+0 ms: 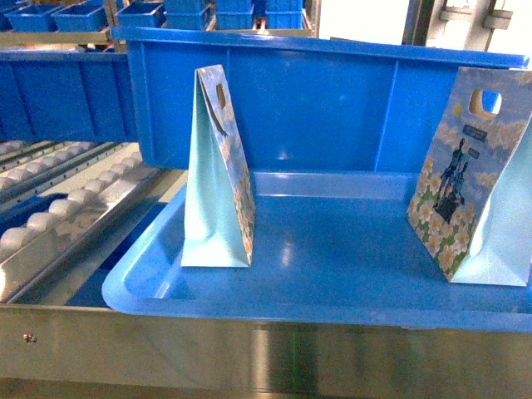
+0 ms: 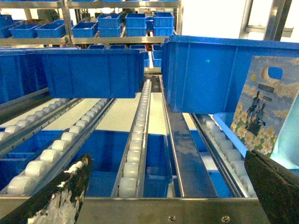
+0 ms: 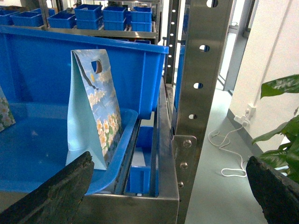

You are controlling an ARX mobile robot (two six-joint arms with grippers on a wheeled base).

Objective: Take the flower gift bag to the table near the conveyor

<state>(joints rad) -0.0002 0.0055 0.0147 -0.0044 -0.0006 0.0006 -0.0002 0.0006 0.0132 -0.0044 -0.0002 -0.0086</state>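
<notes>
Two flower gift bags stand upright in a shallow blue tray [image 1: 332, 291] on the rack: one at the left [image 1: 218, 174], one at the right edge [image 1: 474, 191]. Conveyor rollers [image 1: 50, 208] run in steel rails left of the tray. Neither gripper shows in the head view. My left gripper [image 2: 168, 191] is open and empty, low in front of the conveyor [image 2: 135, 144], with a flower bag [image 2: 261, 112] to its right. My right gripper [image 3: 168, 191] is open and empty before the rack's right corner, with a bag [image 3: 93, 107] up and left of it. The table is out of view.
A tall blue bin [image 1: 332, 100] stands just behind the tray. A steel front rail [image 1: 266, 349] crosses below it. A perforated steel post [image 3: 201, 93] rises at the rack's right end, with floor, a white cable [image 3: 229, 154] and a plant [image 3: 280, 135] beyond. Shelves of blue bins [image 2: 117, 23] fill the background.
</notes>
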